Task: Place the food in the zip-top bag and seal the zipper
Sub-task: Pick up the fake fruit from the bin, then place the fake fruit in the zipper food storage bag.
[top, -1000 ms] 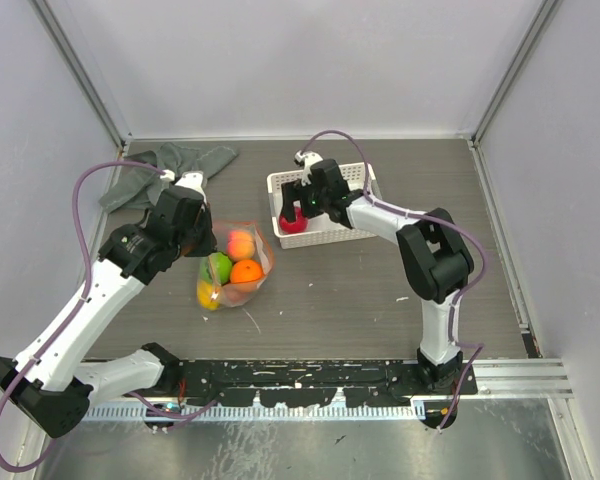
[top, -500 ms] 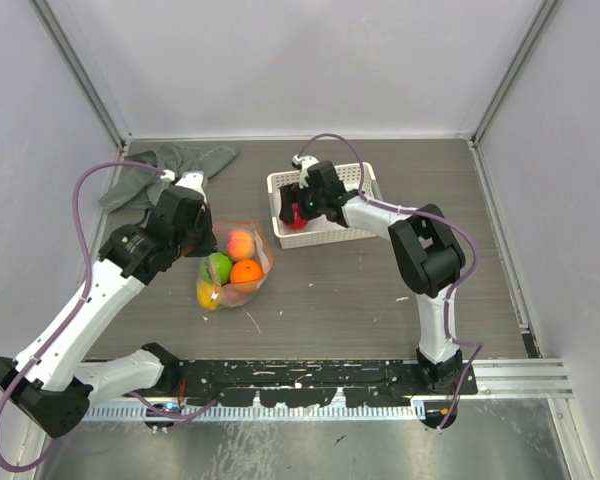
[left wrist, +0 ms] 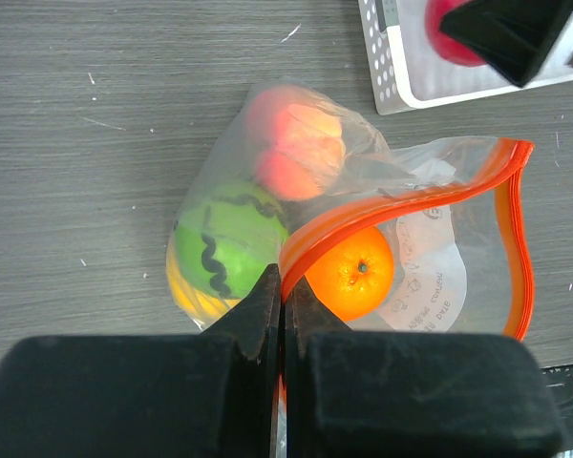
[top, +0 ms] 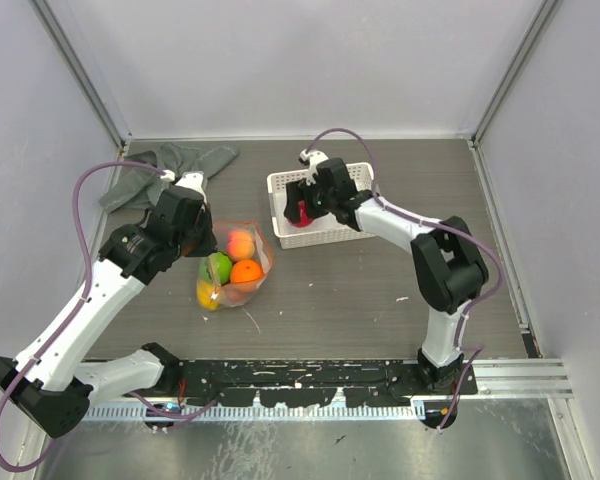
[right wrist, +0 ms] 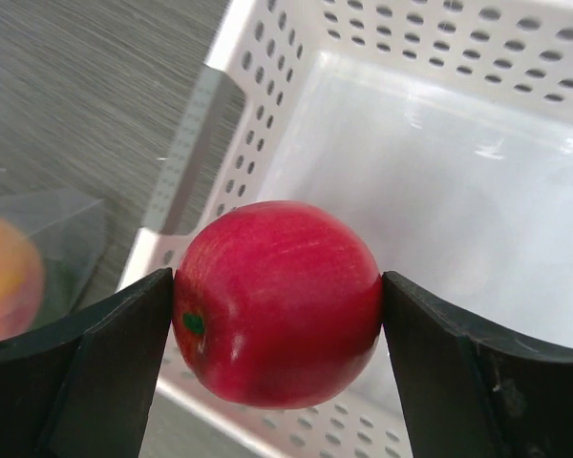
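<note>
The clear zip-top bag [top: 237, 266] lies on the table with its mouth held up. Inside it are an orange fruit [left wrist: 351, 272], a green one [left wrist: 227, 250], a peach one [left wrist: 294, 143] and a yellow one [left wrist: 184, 294]. My left gripper [left wrist: 283, 298] is shut on the orange-red zipper [left wrist: 401, 205] at the bag's mouth; in the top view the left gripper [top: 198, 238] sits at the bag's left. My right gripper [right wrist: 279, 305] is shut on a red fruit [right wrist: 279, 303], both fingers touching its sides, over the basket's corner; from above, the right gripper [top: 302, 212] is over the basket.
The white lattice basket [top: 325, 237] stands right of the bag, its inside [right wrist: 439, 191] bare in the right wrist view. A grey cloth [top: 170, 165] lies crumpled at the back left. Grey walls close the table at the back and sides.
The right gripper has narrowed onto the red fruit and shifted a little back and right over the basket; its elbow swung right. The left arm and bag have stayed still.
</note>
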You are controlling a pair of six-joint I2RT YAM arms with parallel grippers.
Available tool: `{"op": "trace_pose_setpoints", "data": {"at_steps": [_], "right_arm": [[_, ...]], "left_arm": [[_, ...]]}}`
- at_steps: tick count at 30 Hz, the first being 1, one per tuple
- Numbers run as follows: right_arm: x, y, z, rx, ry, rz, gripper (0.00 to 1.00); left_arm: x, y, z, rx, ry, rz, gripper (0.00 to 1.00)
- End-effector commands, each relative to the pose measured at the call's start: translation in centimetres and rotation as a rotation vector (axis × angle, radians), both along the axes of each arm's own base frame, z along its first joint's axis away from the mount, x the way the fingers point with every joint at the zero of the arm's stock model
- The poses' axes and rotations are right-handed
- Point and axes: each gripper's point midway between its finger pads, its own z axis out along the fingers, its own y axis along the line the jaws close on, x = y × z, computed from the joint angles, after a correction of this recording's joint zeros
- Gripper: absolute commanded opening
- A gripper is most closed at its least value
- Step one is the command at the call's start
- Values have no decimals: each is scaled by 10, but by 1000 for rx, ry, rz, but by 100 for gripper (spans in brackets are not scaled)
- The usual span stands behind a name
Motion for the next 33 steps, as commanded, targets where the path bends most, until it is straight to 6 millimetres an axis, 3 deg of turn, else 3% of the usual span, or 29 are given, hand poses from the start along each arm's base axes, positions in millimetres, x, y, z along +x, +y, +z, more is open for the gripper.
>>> {"op": "trace_pose_setpoints", "data": {"at_steps": [1,9,17,25,33], "right_arm": [[0,-2,89,105,-188,-2,53],[-34,-8,160,180,-324,37,53],[-92,4,222,244,-485,168,53],[-156,47,245,298,-585,369,55],[-205,96,238,383,-614,536,55]], "left_arm": [[7,-2,9,-20,-42,11,0],[7,-2,9,-26,-41,16,0],[9,-3,9,-28,-41,17,0],[10,-5,9,-35,-40,16,0],[9,-6,11,-44,-47,14,0]]}}
